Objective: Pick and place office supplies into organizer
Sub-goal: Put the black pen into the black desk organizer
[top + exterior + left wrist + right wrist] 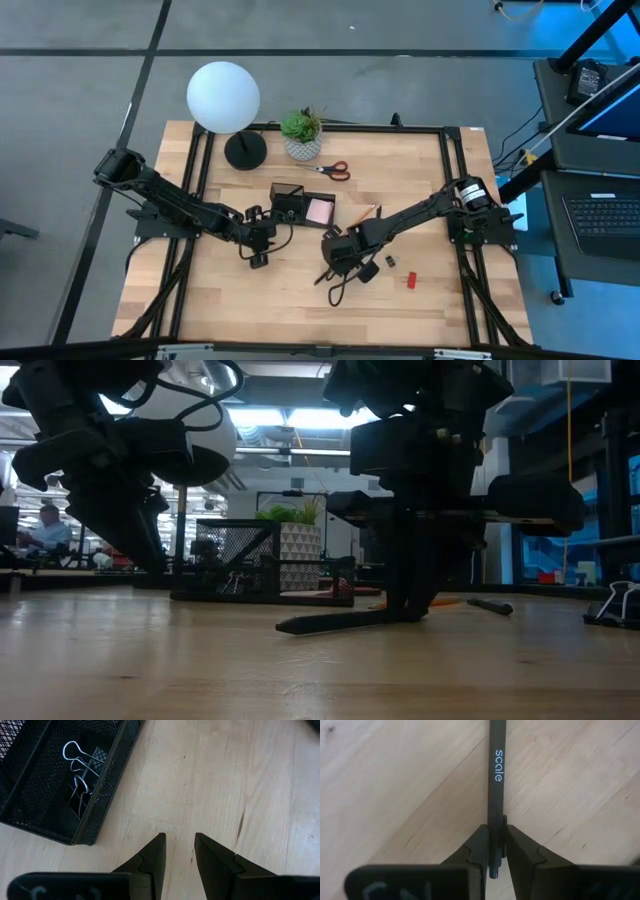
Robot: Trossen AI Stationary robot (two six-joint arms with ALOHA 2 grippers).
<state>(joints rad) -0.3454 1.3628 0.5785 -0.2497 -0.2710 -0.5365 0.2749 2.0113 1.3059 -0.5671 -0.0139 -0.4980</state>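
Two grippers down at the table, one with a pen

Right gripper (494, 851) has its fingers pressed against both sides of a black pen (495, 780) marked "scale"; the pen runs straight ahead from between the fingertips, lying low over the wooden table (300, 300). From above, this gripper (338, 262) sits just in front of the organizer (300, 207), whose pink sticky-note pad (320, 211) shows inside. Off to its outer side lie a small black clip (390, 261) and a small red block (411, 280).

Left gripper (179, 851) hangs with a narrow gap between its fingers, nothing in them. Just beside it stands the mesh organizer (107, 785), binder clips (82, 775) resting in one compartment.
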